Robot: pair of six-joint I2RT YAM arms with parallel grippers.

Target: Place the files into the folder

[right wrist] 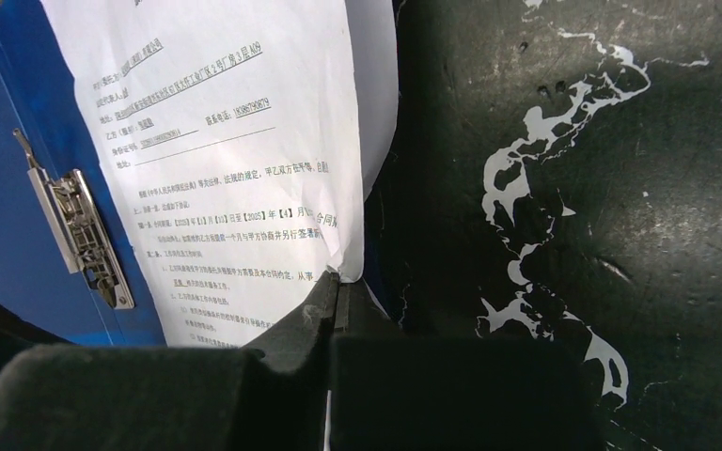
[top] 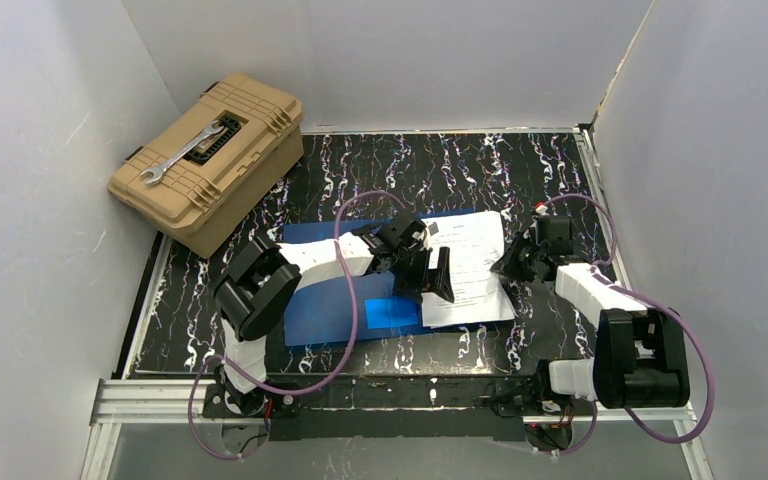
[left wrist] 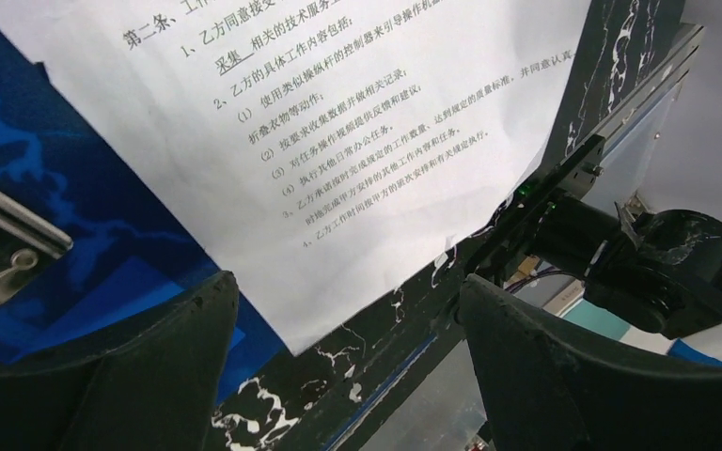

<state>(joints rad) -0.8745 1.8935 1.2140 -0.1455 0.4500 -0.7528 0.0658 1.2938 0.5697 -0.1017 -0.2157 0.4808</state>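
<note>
1. The folder (top: 320, 300) lies open and flat on the counter (top: 440, 170). I see its metal clip (right wrist: 75, 235) on the inner face and a lighter blue square (top: 392, 313) near its front edge.
2. The files (top: 475, 250) lie almost wholly over the folder's right side. The folder reaches under them to about their right edge. The printed side faces up, and more than one sheet shows at the far edge.
3. The tan toolbox (top: 210, 160) sits at the far left with its lid shut and a wrench (top: 182, 153) lying on top, well apart from the folder.
4. My left end effector (top: 428, 285) is spread wide over the left edge of the files where they overlap the folder. It holds nothing, and I can't tell whether it touches them.
5. My right end effector (right wrist: 338, 310) is pressed together at the right edge of the files. The paper edge runs into the seam between the fingers (right wrist: 244, 376), so it's pinching the files.
</note>
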